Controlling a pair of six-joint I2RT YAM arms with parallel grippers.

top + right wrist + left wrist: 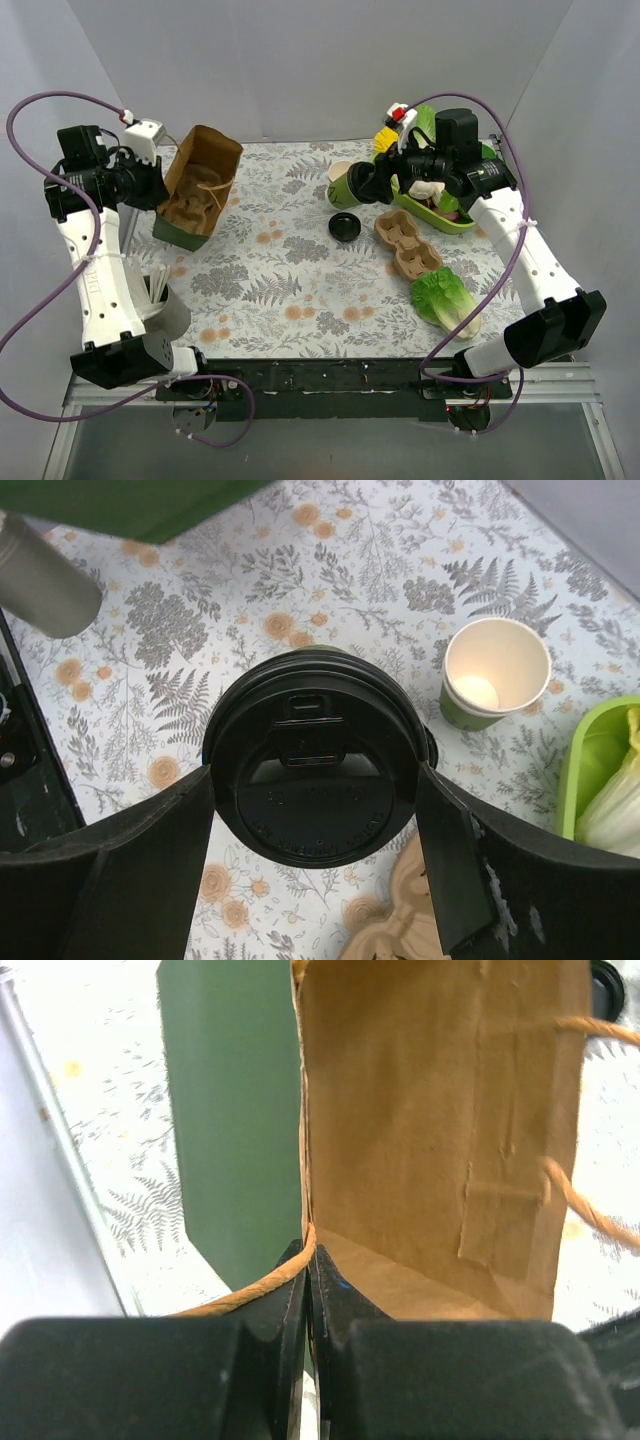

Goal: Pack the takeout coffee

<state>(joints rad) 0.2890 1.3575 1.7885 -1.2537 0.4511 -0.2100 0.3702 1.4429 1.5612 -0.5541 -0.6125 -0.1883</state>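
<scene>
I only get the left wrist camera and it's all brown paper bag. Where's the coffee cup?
Observer: The cup is held up in the right gripper, over on the right side, across from the paper bag.
Operator: Does it have its lid on?
Observer: Yes, it's on. The black lid shows between the fingers of the right gripper in the right wrist view. They hold it.
Operator: What else is near the cup?
Observer: A brown pulp tray with two empty holes lies on the table, just right of the lid.
</scene>
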